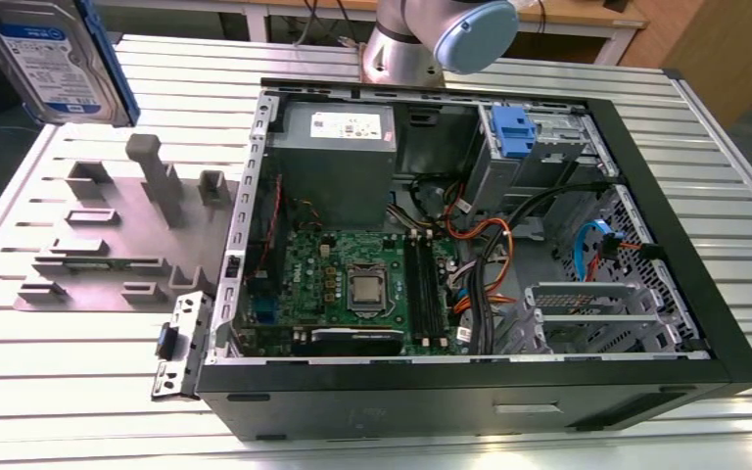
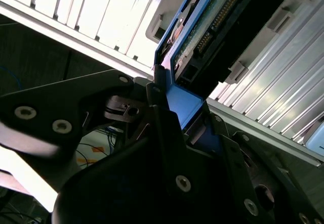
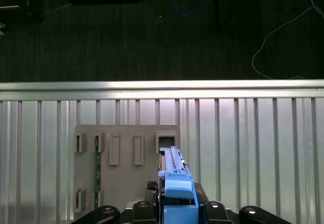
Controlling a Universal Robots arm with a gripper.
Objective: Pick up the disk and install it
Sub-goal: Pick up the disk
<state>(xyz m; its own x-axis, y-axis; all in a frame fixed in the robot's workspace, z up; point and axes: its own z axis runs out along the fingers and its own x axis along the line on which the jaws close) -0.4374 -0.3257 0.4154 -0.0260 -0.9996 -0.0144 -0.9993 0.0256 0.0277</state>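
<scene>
The hand [image 2: 174, 105] is clenched on the blue carrier frame of the flat silver hard disk [image 1: 52, 59], holding it upright in the air near the grey slotted holder [image 1: 115, 235]. The open black computer case [image 1: 481, 245] is well apart. Gripped only by that plastic frame, the disk may twist or slip.

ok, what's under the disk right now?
The grey fixture plate with its slots, lying on the slatted table. Clamped in the fingers, the disk hides the part of the plate directly beneath it.

A robotics lab: slatted aluminium workbench [image 1: 75, 382], opened computer case [image 1: 481, 382].
</scene>
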